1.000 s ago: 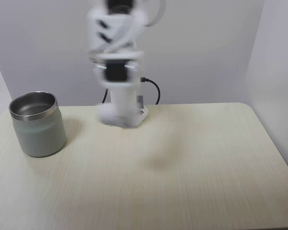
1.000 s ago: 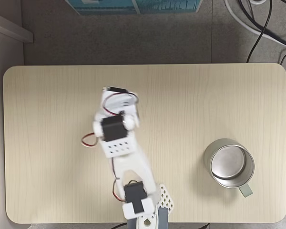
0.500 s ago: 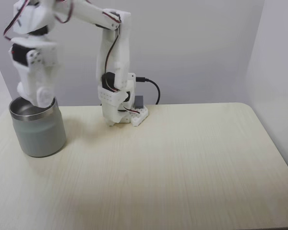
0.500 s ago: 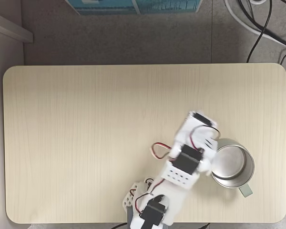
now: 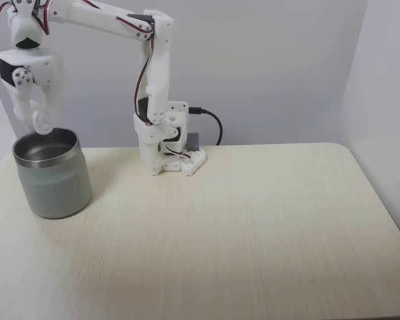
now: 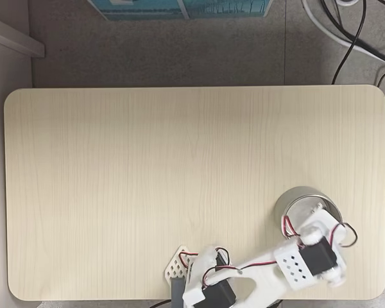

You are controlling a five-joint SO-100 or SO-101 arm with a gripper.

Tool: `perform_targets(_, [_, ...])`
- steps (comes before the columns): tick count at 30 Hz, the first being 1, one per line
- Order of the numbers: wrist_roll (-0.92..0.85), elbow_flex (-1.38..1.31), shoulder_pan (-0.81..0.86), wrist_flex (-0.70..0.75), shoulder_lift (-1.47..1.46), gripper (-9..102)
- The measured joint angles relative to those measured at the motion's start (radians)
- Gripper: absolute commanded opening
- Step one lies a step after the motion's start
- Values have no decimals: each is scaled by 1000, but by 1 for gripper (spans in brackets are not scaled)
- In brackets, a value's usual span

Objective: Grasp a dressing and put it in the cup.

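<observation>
The cup [image 5: 52,175], a steel tumbler with a pale grey-green outside, stands at the table's left in a fixed view [image 5: 52,175] and at the lower right in a fixed view from above [image 6: 297,204]. My gripper [image 5: 31,120] hangs just above the cup's far left rim, pointing down. A rounded white lump [image 5: 41,121] sits at the tip of one finger. I cannot tell whether it is the dressing or the fingertip. What shows of the cup's inside is bare steel. From above, the wrist [image 6: 308,260] covers much of the cup.
The arm's base [image 5: 168,155] stands at the back middle of the table with a black cable behind it. Pale walls enclose the table on the left, back and right. The wooden tabletop [image 5: 253,227] spreads wide to the right of the cup.
The arm swung fast from the table's middle over to the cup. In the last half second the gripper rose from the cup's rim and shifted a little to the left.
</observation>
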Motion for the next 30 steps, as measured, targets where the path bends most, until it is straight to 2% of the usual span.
perform_targets(3, [29, 0, 8, 0, 6, 24])
perform_targets(5, [55, 3, 25, 0, 6, 30])
perform_targets(30, [110, 18, 23, 2, 6, 30])
